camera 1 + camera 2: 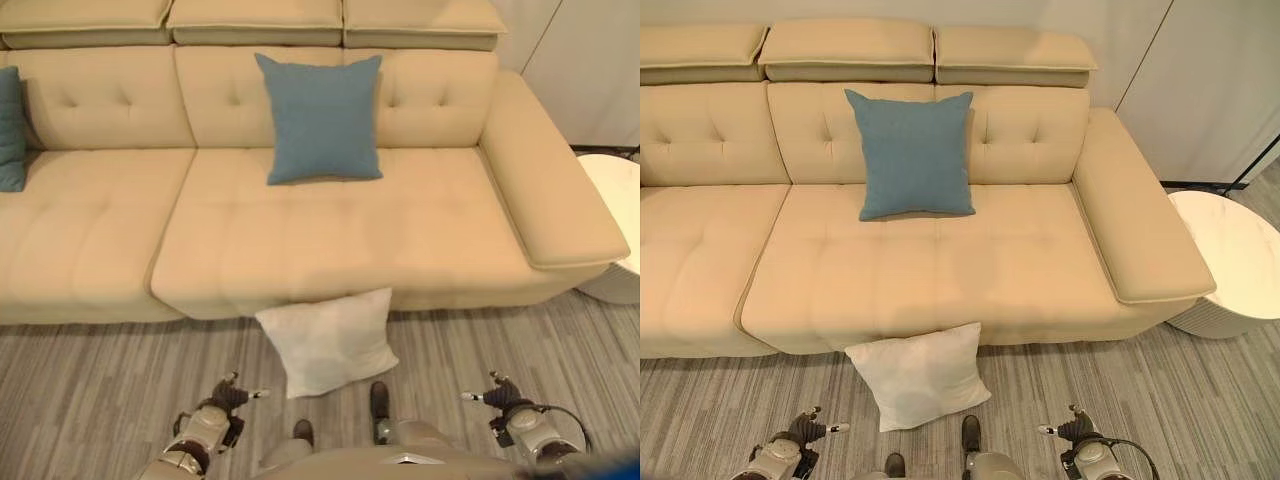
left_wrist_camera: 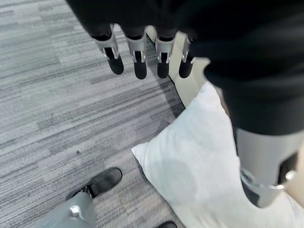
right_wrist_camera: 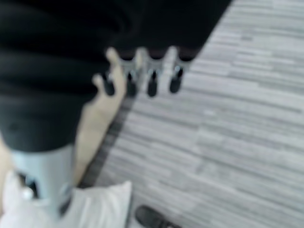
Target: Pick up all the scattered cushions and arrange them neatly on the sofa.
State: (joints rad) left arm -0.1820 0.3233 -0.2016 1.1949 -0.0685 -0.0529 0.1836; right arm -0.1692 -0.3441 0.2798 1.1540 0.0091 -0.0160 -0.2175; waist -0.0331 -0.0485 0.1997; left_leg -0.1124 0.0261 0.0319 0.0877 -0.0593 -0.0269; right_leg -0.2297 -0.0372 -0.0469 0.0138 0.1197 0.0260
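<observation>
White cushion (image 1: 328, 342) on the floor against the sofa (image 1: 330, 240); both hands empty.
Left hand (image 1: 226, 396) and right hand (image 1: 497, 392) hang straight-fingered either side; best to grip opposite edges, then lift it beside the blue cushion (image 1: 322, 117).

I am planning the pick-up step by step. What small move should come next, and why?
Probably reach both hands forward and down to the white square fabric cushion: it lies on the grey floor against the beige sofa, while the left hand and right hand hang open, holding nothing.
</observation>
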